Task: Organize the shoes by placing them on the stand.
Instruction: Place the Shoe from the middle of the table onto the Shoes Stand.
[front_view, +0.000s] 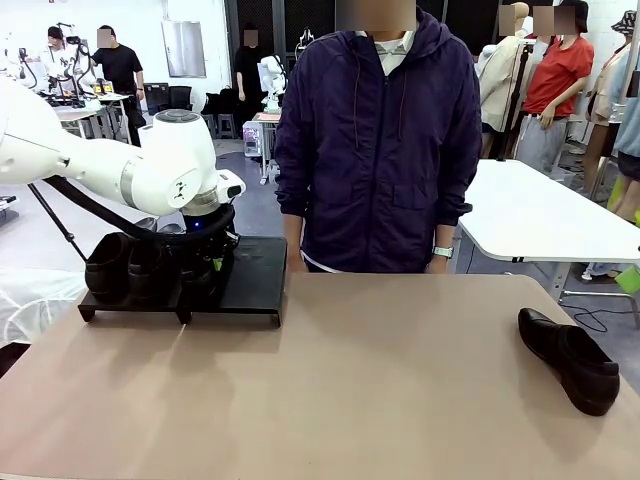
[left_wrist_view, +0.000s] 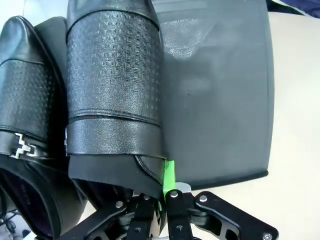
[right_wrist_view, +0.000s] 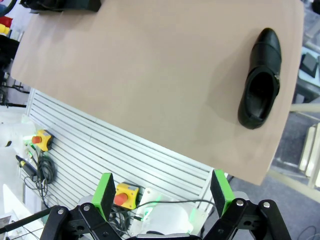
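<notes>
- At the far left, the stand (front_view: 255, 272) is sitting on the table (front_view: 350, 400). Dark shoes (front_view: 108, 265) are crowding its left end and merging into one black mass, so an exact count is hard to make out.
- Just to their right, the left gripper (left_wrist_view: 166, 176) is pinching the collar edge of the held shoe (left_wrist_view: 115, 85), jaws nearly together. That shoe is lying over the stand beside a buckled shoe (left_wrist_view: 25, 95); I cannot tell whether its sole is fully resting.
- The stand's right half is lying bare, so room is waiting there.
- In the middle, a person (front_view: 380, 150) is standing at the far edge, hands partly hidden below the tabletop.
- At the far right, the lone shoe (front_view: 570, 362) is lying on the table, well apart from the stand. This is looking like the remaining work.
- The right gripper (right_wrist_view: 162, 192) is hanging wide and empty, back from the table's edge.
</notes>
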